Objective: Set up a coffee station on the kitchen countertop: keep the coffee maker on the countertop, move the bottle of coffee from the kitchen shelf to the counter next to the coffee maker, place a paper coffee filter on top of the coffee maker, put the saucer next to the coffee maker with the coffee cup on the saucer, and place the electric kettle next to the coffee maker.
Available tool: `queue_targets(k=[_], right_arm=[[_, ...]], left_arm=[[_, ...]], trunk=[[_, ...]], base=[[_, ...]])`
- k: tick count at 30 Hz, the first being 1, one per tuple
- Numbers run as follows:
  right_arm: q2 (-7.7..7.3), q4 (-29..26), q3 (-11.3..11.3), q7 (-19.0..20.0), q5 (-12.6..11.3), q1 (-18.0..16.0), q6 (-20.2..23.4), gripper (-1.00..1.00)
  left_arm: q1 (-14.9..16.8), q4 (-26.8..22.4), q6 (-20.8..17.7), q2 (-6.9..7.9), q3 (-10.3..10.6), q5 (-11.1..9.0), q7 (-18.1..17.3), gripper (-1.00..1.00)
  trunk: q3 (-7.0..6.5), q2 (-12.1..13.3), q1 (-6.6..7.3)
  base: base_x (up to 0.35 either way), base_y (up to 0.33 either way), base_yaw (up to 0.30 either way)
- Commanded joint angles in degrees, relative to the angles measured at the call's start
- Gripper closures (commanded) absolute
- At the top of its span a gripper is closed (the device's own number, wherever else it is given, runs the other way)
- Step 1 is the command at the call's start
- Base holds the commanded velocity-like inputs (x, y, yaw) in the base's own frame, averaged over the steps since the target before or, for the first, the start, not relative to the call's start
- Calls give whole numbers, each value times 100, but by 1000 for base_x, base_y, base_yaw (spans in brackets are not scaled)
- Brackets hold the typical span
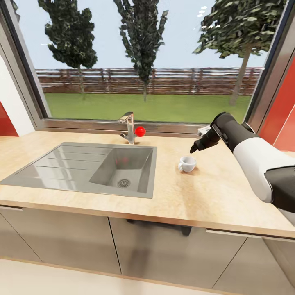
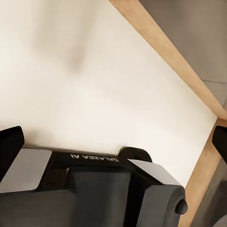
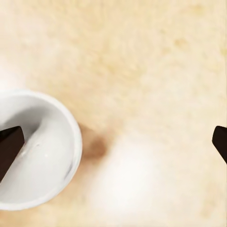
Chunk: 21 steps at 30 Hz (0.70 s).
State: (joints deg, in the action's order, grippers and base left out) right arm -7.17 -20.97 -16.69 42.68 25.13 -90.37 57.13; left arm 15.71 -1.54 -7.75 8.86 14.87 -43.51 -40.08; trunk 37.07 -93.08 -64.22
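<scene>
The white coffee cup point(image 1: 187, 164) stands upright on the light wood-grain countertop point(image 1: 213, 192), to the right of the sink, with its handle towards the sink. My right gripper point(image 1: 193, 148) hovers just above and behind the cup, pointing down. In the right wrist view the coffee cup point(image 3: 35, 151) lies under one dark fingertip point(image 3: 9, 147). The other fingertip is far off over bare countertop point(image 3: 156, 71), so the right gripper point(image 3: 114, 144) is open and empty. The left gripper point(image 2: 116, 141) is open too, hanging low over pale floor.
A grey steel sink point(image 1: 53, 170) with a drainboard fills the worktop's left half. The faucet point(image 1: 129, 128) with a red knob stands at the window sill. Light grey cabinets point(image 1: 164, 250) run below. A red wall point(image 1: 282, 114) borders the right. My base point(image 2: 104, 189) shows under the left gripper.
</scene>
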Motion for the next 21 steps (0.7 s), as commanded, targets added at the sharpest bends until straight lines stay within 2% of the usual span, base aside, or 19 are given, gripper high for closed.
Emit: queue_targets(k=[1,21], right_arm=[[-4,-11,-18,61,54,20,8,-100],[-2,-5,-18,59,45,167,-1,-100]], left_arm=[[2,-4,-51,2,34,-61,-16,-100],[2,-4,-54,2,32,-61,-17,-100]], trunk=[[6,-3,1],[6,-3,1]], base=[[1,1,0],[0,0,0]])
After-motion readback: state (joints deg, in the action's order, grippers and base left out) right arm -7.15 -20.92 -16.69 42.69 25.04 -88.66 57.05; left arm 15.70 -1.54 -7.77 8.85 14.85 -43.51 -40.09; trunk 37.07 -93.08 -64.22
